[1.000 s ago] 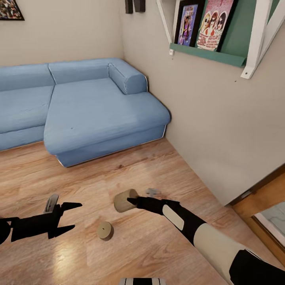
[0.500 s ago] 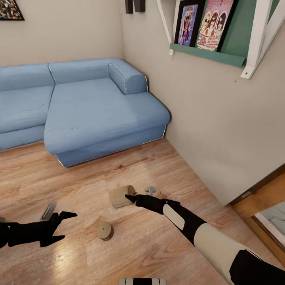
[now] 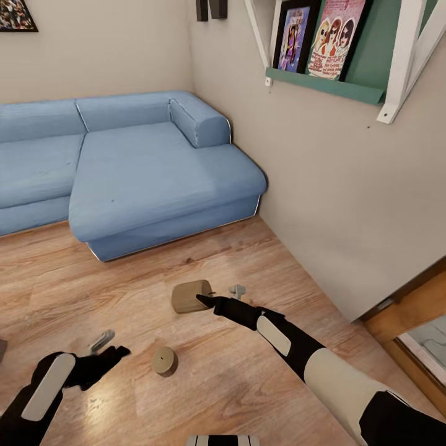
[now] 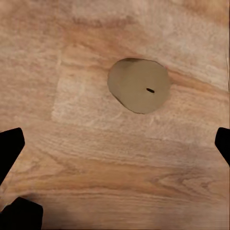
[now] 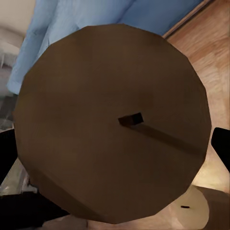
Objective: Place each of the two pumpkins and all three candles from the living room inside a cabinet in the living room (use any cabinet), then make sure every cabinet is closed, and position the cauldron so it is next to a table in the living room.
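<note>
One candle sits on the wooden floor [image 3: 260,260] in front of the blue sofa [image 3: 142,167], and another is held up by the right gripper. From the head view, one candle [image 3: 190,296] is tipped on its side, in the air above the floor, with its flat wick end facing the right gripper [image 3: 210,302]. That gripper is right at the candle's end, holding it.

The right wrist view shows what the head view cannot: the candle's round flat top up close, with the tiny dark wick in the middle. A second candle [image 5: 191,207] peeks out behind it.

That second candle stands upright on the floor, wick pointing up, between the two arms. The left wrist view looks straight down on its round top with the little wick mark. The left gripper [image 3: 114,353] is near it but not touching. Its dark fingers [image 4: 10,146] show at the far sides of that view, spread wide, holding nothing.
</note>
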